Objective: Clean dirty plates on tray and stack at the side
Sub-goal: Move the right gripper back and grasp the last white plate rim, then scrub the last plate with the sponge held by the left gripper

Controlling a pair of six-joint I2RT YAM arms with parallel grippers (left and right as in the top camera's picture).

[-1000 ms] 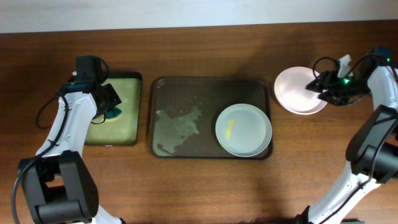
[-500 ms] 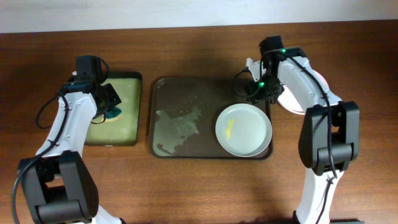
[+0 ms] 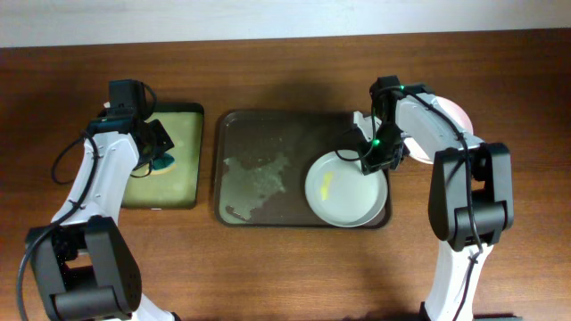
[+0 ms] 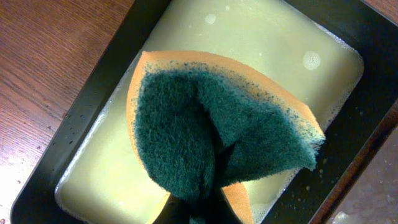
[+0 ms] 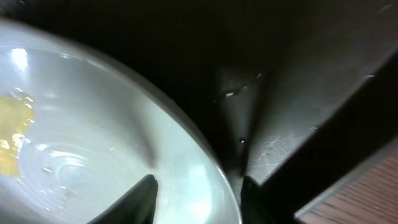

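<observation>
Overhead top-down; wrist cams close; R shares tray (image 3: 254,134).

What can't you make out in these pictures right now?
Side stack, overhead: right arm covers most of it; plate count unclear.
Sponge, left wrist: pinched end cut off by the bottom edge.
Yellow smear, right wrist: blurred, cut by the left edge.

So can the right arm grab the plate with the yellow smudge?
Probably yes. The right gripper sits at the edge of the plate on the tray, jaws open on either side of the rim, and nothing else looks to be in the way.
</observation>
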